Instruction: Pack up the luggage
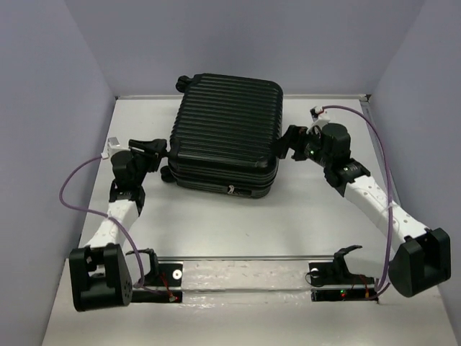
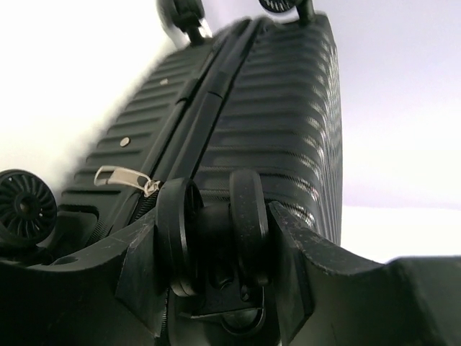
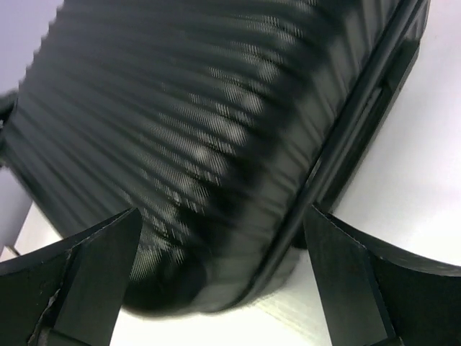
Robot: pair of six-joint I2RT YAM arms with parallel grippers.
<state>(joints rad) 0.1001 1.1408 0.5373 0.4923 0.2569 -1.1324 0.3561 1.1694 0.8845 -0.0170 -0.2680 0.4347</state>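
Note:
The luggage [image 1: 227,130] is a black ribbed hard-shell suitcase lying flat and closed at the middle back of the table. My left gripper [image 1: 160,151] is at its near-left corner. In the left wrist view the gripper [image 2: 214,238] is shut on a double caster wheel [image 2: 248,216], with one finger pressed against each outer side. A silver zipper pull [image 2: 122,176] lies along the luggage's [image 2: 281,122] seam. My right gripper [image 1: 290,140] stands open at the right side. In the right wrist view the gripper [image 3: 223,223] has a rounded corner of the luggage [image 3: 180,144] just ahead of its spread fingers, with no touch visible.
A second caster wheel [image 2: 25,205] sits to the left of the held one. A metal rail [image 1: 245,270] with both arm mounts runs along the table's near edge. Lilac walls close in the back and both sides. Purple cables [image 1: 72,180] loop off each arm.

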